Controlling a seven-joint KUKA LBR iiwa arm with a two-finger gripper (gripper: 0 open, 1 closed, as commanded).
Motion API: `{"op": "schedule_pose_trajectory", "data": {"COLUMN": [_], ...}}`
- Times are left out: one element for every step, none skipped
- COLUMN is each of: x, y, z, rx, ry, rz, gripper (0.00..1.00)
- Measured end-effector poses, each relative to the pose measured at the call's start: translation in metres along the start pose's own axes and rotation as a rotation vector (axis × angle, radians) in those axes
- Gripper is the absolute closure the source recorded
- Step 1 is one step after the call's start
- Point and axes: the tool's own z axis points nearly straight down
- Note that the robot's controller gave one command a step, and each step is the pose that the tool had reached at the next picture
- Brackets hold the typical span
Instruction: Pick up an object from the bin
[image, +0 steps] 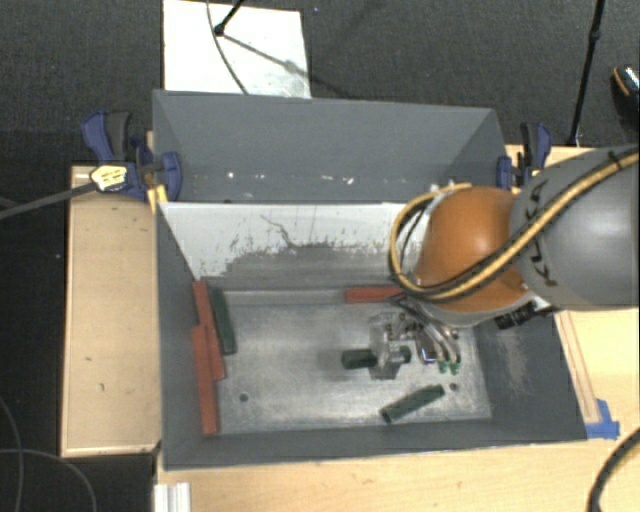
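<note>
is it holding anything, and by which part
Cannot be told. The gripper sits at the right end of a short dark green block near the centre; whether it grips it is unclear.

A robotics lab: grey metal bin (330, 140) under a cable-wrapped arm (600, 250) (orange wrist cover (470, 245)), leads (50, 200) across dark carpet (60, 60).

The grey metal bin (300, 400) is dull and pretty scuffed, with pale scratches worn into its far sloped wall. The long red-brown bars (208, 385) on the left look matt, same for the dark green blocks (412, 402). The orange dome cover (470, 240) is smooth and glossy, and the gripper (388, 365) looks like bare shiny metal.
</note>
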Motion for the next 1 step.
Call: {"op": "schedule_pose_trajectory", "data": {"x": [-0.002], "y": [0.0001], "z": [-0.0511], "rx": [0.0], "ry": [-0.003], "rz": [0.005], "gripper": [1.0]}}
